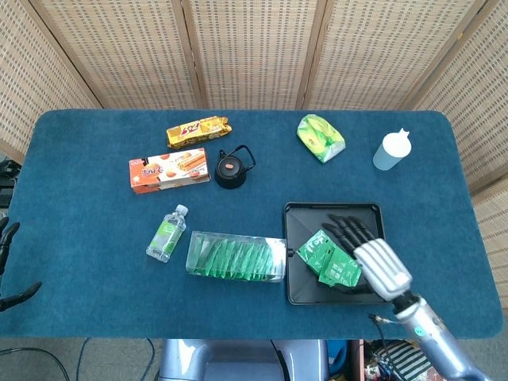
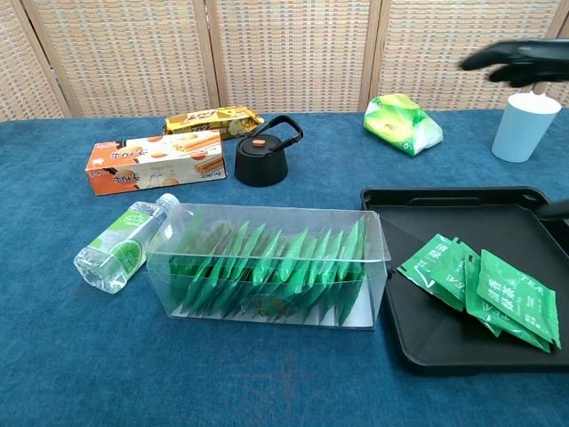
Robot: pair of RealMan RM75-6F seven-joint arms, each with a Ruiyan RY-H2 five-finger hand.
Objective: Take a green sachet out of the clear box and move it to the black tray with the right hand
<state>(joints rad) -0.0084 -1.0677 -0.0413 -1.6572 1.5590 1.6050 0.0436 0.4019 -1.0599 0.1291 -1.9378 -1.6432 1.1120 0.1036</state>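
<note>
The right hand [image 1: 370, 255] hangs over the black tray [image 1: 299, 214], fingers spread and holding nothing. The left hand [image 1: 8, 266] barely shows at the table's edge, so can't tell how it's set. One clear box [image 2: 267, 266] sits just left of the tray, packed with a row of green sachets [image 2: 276, 262], too overlapped to count. About three loose sachets [image 2: 484, 292] lie in the tray. Around: one water bottle [image 2: 123, 242], one black kettle [image 2: 260, 157], a biscuit box [image 2: 154, 162], a cup [image 2: 524, 124].

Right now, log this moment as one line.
right robot hand: open, above black tray | green sachets: in clear box | left robot hand: table edge, idle
</note>
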